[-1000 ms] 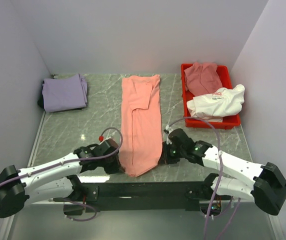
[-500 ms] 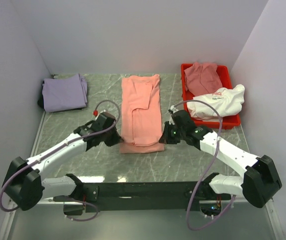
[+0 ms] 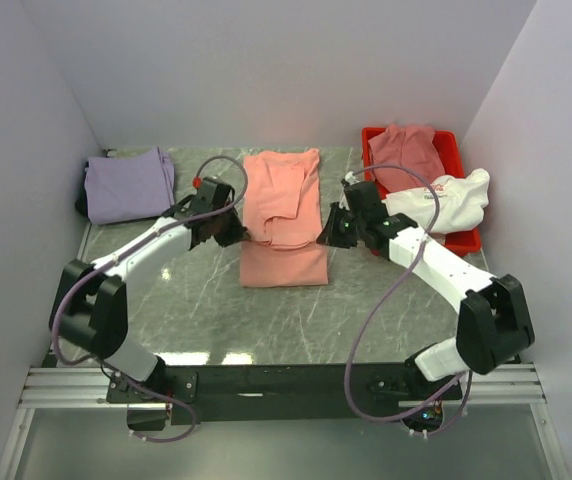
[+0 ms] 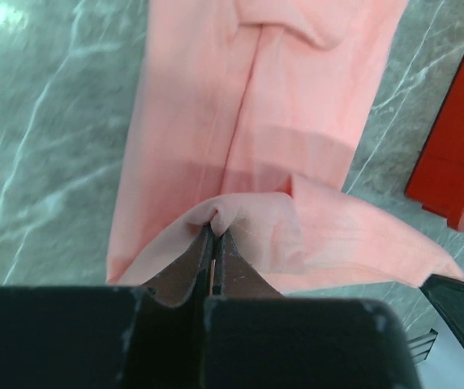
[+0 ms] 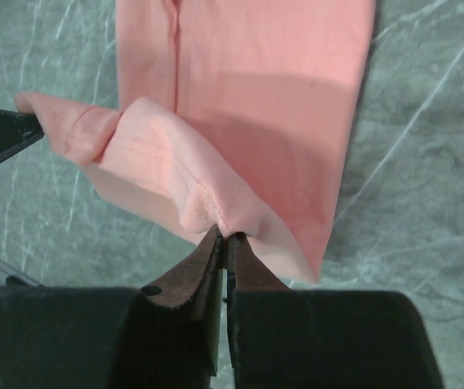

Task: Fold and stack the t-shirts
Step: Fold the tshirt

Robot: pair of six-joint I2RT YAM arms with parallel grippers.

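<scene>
Salmon-pink t-shirt [image 3: 284,215]: lies lengthwise at the upper middle of the top view, on the table. Its near end is raised and doubled back over the flat part, and the fold line lies across the lower end of the cloth.
Lifted edge: hangs between the two grippers, sagging slightly in the middle in the wrist views.
Left gripper [image 4: 214,235]: jaws pressed together on a pinch of the lifted edge, at the cloth's left side in the top view.
Right gripper [image 5: 224,237]: jaws pressed together on a pinch of the same edge, at the cloth's right side.
Red bin [image 3: 463,243]: plastic, at the upper right of the top view, just beside the right arm.
Bin contents: dusty rose t-shirt [image 3: 406,157] crumpled in the far half. White t-shirt [image 3: 436,203] with small red print sits in the near half, spilling over the right rim.
Lavender t-shirt [image 3: 128,185]: folded, at the upper left of the table, well apart from the salmon-pink one.
Table [image 3: 166,300]: grey-green marbled surface.
</scene>
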